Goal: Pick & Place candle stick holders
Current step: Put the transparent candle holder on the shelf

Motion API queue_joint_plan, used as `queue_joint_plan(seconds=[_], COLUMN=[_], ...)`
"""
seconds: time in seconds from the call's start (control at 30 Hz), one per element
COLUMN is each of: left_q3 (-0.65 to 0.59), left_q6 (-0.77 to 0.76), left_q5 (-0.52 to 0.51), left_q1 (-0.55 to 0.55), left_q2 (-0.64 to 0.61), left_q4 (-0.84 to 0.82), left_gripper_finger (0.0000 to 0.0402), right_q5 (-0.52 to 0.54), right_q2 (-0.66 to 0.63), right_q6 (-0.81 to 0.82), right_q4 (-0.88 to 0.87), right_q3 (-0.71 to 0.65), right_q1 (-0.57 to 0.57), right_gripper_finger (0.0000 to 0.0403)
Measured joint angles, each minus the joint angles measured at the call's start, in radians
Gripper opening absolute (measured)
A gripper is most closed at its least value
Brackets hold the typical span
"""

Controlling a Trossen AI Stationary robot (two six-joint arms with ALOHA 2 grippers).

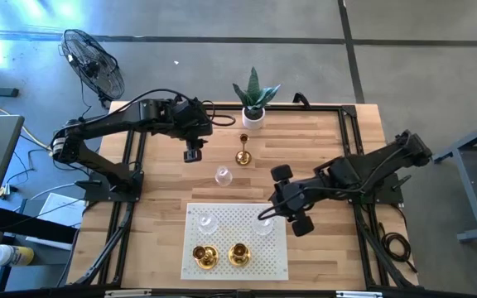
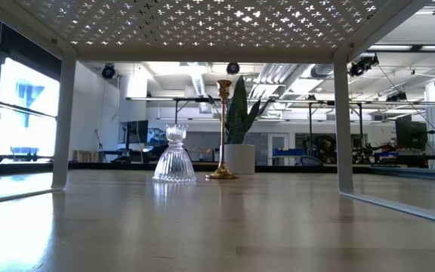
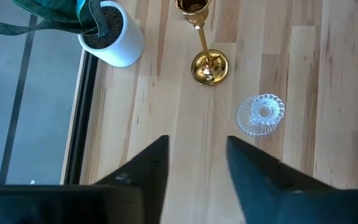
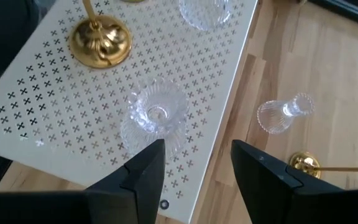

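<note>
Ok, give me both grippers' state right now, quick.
Left gripper: jaws open, empty, above the bare table near the plant pot.
Right gripper: jaws open, empty, over the white perforated shelf edge.

- Tall brass candle stick holder: upright on the bare wood, slim stem on a round flared base, well clear of the perforated shelf.
- Clear glass holder: upright, ribbed, between that brass one and the shelf.
- Two clear glass holders: standing on the shelf's far half.
- Two brass holders: on the shelf's near half, side by side.
</note>
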Motion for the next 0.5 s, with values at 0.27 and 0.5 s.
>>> queue_joint_plan(seconds=[0.27,0.5], left_q3=[0.000,0.000], left_q6=[-0.003,-0.125], left_q5=[0.062,0.132], left_q1=[0.000,0.000], left_q2=[0.000,0.000], left_q4=[-0.007,-0.015], left_gripper_finger=[0.0241,0.0257], right_q5=[0.038,0.064], right_q2=[-0.033,-0.064], right_q6=[0.003,0.030], right_q4=[0.005,0.005], right_q3=[0.000,0.000], right_q1=[0.000,0.000], right_gripper_finger=[0.0177,0.0177])
